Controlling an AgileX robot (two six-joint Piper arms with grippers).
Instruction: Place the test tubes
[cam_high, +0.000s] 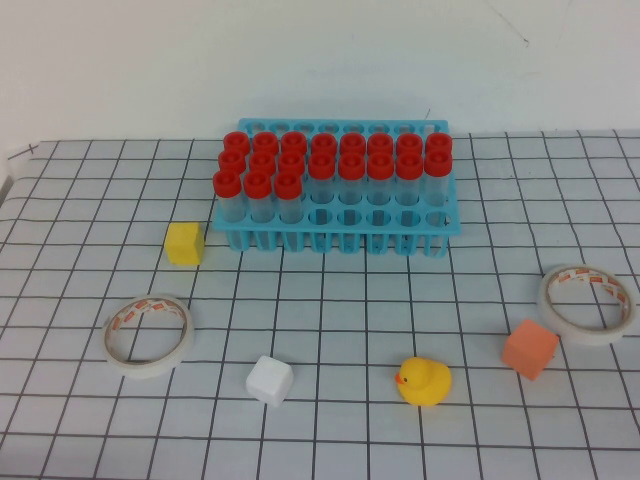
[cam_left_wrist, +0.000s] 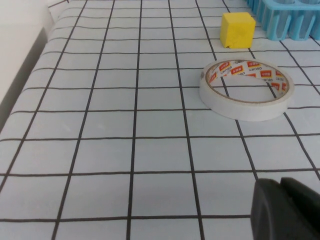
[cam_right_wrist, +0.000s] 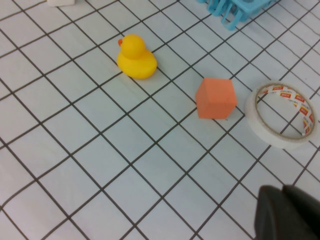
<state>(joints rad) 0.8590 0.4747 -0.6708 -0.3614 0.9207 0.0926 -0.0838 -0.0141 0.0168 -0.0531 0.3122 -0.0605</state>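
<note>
The test tubes (cam_high: 321, 168), clear with red caps, stand upright in a blue rack (cam_high: 340, 240) that sits near the middle of the far edge of the gridded table (cam_high: 420, 300). Two rows of tubes run the rack's full width. Three more stand in the next row toward the near edge, at the rack's left end, with open holes beside them.

A yellow cube (cam_high: 184, 243) lies just beside the rack's near left corner. Nearer the left edge lies the left tape roll (cam_high: 145, 367), flat on the table. A white cube (cam_high: 270, 381) sits toward the near edge, left of centre, and a rubber duck (cam_high: 424, 382) sits right of centre. An orange cube (cam_high: 529, 348) lies just beside the right tape roll (cam_high: 590, 335), which is close to the right edge.

Neither arm shows in the high view. The left gripper (cam_left_wrist: 281, 192) hangs above the table on the near side of the left tape roll, well apart from it, with its fingers closed together and holding nothing. The right gripper (cam_right_wrist: 283, 197) hangs above the table near the right tape roll and the orange cube, touching neither, and is likewise closed on nothing.
</note>
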